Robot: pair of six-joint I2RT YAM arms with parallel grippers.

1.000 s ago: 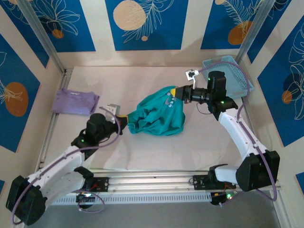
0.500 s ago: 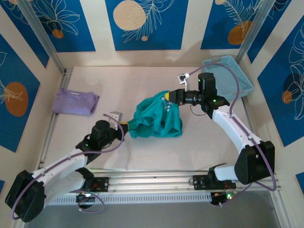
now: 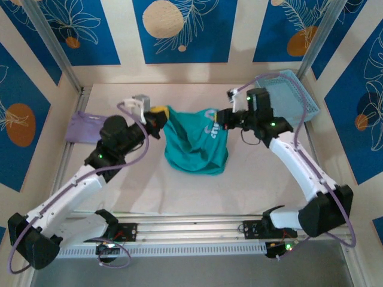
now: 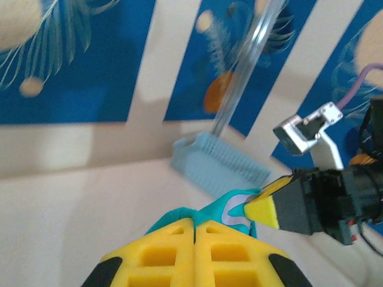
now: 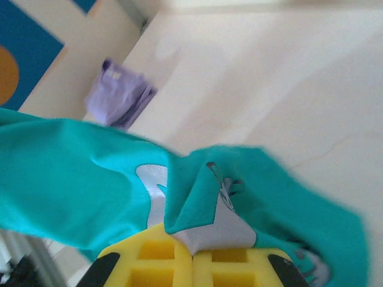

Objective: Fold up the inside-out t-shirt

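Beige tabletop (image 3: pixel 179 197): teal-green short-sleeved cloth t-shirt (image 3: pixel 194 146) is over its middle, strung between both arms, with its lower part hanging toward the surface (pale grey patch showing near the right-hand corner). Left arm (image 3: pixel 72 191) jaws: fully closed, pinching the shirt's upper-left edge between yellow pads (image 4: pixel 173 239). Right arm (image 3: pixel 302 167) jaws: fully closed on the upper-right edge, cloth bunched right at the tips.

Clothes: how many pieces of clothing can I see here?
2. A teal t-shirt hangs in the middle, gripped by the left hand and the right hand. A folded lavender garment lies at the table's left edge. Nothing else seems hidden.
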